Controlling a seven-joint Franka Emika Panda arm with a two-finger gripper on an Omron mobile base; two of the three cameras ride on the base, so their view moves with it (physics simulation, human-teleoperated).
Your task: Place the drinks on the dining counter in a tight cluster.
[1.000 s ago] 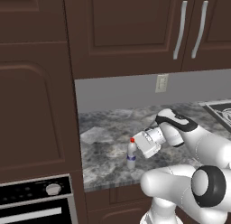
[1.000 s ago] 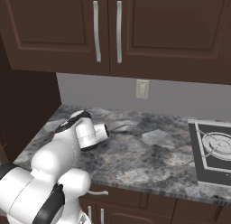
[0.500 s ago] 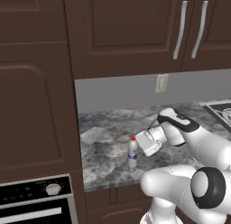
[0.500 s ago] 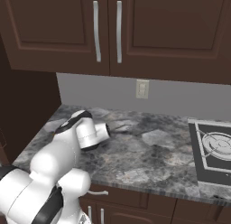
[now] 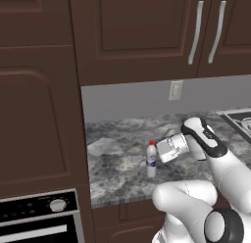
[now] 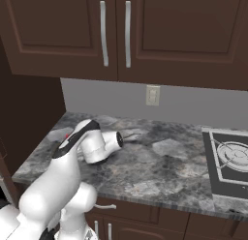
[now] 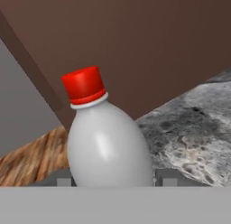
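Upright in the air above the grey marbled wall counter (image 5: 117,158), roughly midway between its front edge and the backsplash and toward its left end, a small bottle (image 5: 151,159) with a red cap, a white body and a blue label is held from the side by the gripper (image 5: 158,155). In the hand view the bottle (image 7: 106,142) is seen close up, its white body lying between the two light grey finger tips (image 7: 64,180) at the lower edge, so the jaws are judged to be partly closed around it, about at the width of the body, and the pads to be pressing on it. The bottle's base appears to be clear of the stone, so a lift is shown. In the right base view the hand (image 6: 104,144) is laid nearly level over the counter's left part, with the bottle hidden behind it. The cooktop (image 6: 227,161) is seen at the right end of the same counter, well apart from the bottle. The task is judged to be at an early stage: this drink is already grasped and raised, and it is yet to be carried to the dining counter and set down close to the other drinks.
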